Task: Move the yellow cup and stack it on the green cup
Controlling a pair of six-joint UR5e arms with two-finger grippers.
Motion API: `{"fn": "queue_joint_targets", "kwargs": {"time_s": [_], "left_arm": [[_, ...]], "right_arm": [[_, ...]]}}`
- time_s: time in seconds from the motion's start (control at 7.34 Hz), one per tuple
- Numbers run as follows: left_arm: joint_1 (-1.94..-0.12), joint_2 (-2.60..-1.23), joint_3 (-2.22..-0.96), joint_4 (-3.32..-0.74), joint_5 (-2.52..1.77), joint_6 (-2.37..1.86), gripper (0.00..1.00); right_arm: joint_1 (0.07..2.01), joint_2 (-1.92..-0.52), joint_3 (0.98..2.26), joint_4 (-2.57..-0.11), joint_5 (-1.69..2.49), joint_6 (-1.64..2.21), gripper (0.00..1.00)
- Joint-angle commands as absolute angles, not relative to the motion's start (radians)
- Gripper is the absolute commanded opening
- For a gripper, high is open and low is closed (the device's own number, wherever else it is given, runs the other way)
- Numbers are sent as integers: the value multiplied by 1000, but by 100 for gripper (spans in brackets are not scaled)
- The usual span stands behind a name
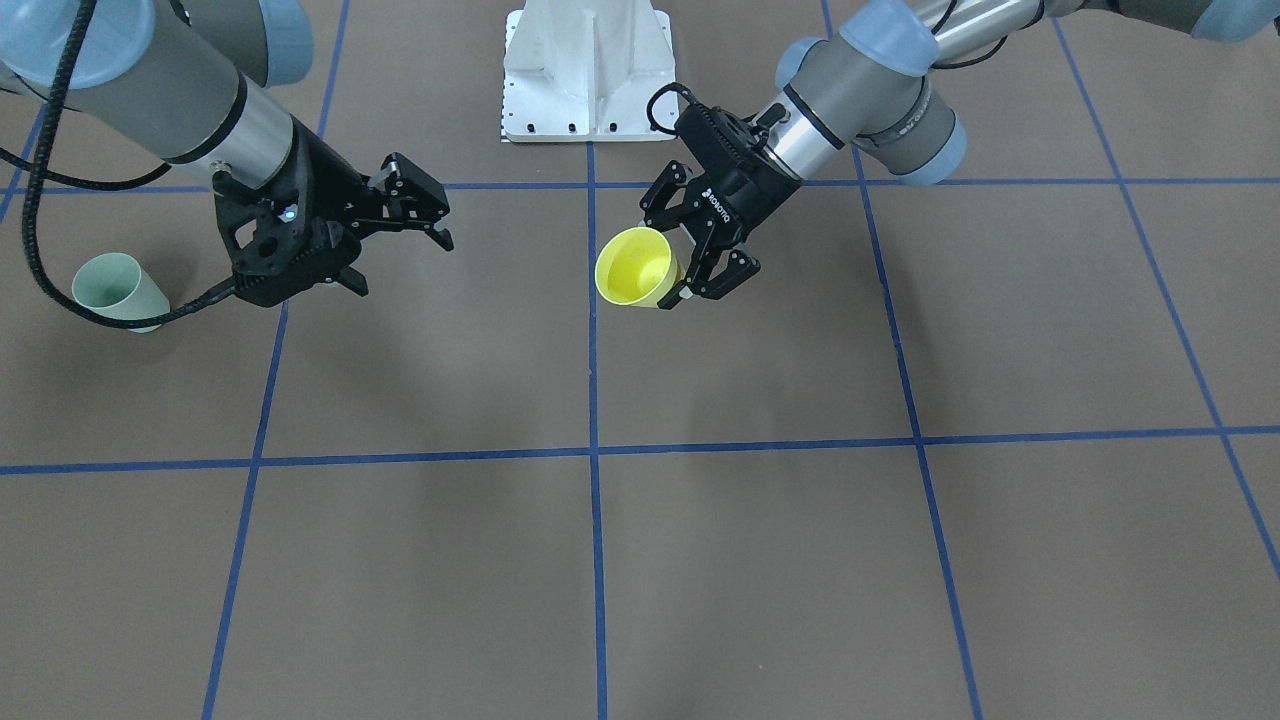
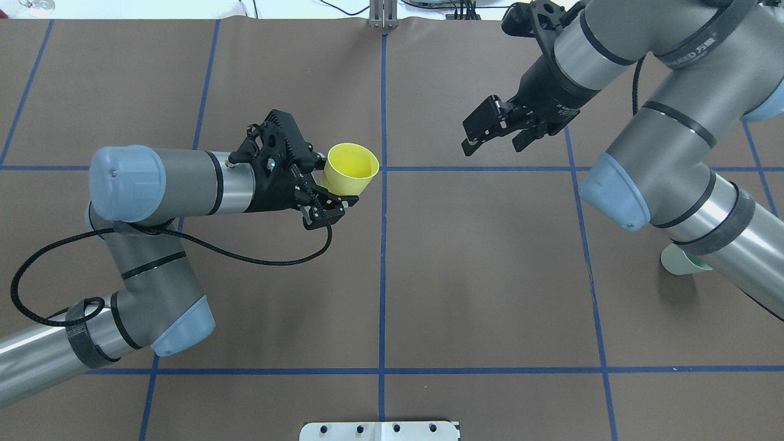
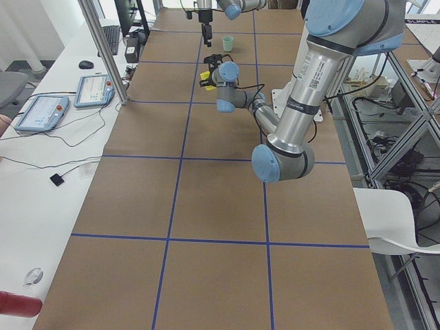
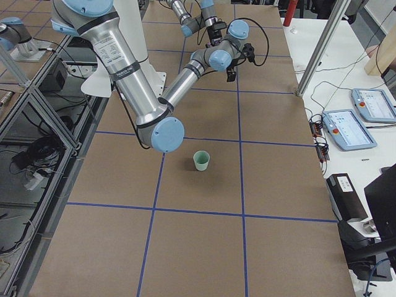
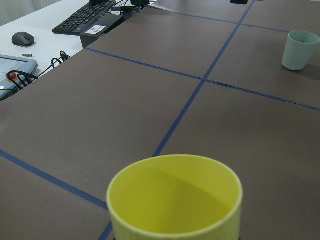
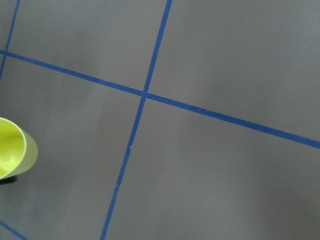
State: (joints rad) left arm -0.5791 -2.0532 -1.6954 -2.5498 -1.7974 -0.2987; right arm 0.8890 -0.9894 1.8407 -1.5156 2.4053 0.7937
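Observation:
My left gripper (image 2: 337, 181) is shut on the yellow cup (image 2: 350, 169) and holds it tilted above the table near the centre line. The cup also shows in the front view (image 1: 636, 268), at the bottom of the left wrist view (image 5: 175, 200) and at the left edge of the right wrist view (image 6: 14, 150). The green cup (image 1: 118, 290) stands upright on the table on my right side, partly hidden by my right arm in the overhead view (image 2: 683, 262). My right gripper (image 2: 493, 146) is open and empty, above the table, apart from both cups.
Brown table cover with blue tape grid lines (image 2: 383, 245). The white robot base plate (image 1: 588, 70) sits at my edge of the table. A side bench holds a keyboard (image 5: 82, 20), a mouse and pendants (image 3: 41, 113).

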Motion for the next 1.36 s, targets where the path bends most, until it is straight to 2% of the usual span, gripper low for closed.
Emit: {"fn": "queue_joint_targets", "kwargs": {"time_s": [0.0, 0.41, 0.95, 1.23], "left_arm": [[-555, -2052, -1689, -2574, -1793, -307, 0], [-552, -2062, -1701, -2574, -1793, -324, 0], [-545, -2063, -1704, -2576, -1793, -324, 0], [-532, -2080, -1703, -2576, -1792, -322, 0]], "right_arm": [[829, -962, 1836, -1491, 2376, 837, 99], [767, -942, 1760, -1301, 2284, 1007, 98], [756, -913, 1743, -1299, 2286, 1096, 96], [750, -900, 1743, -1298, 2296, 1176, 91]]}}
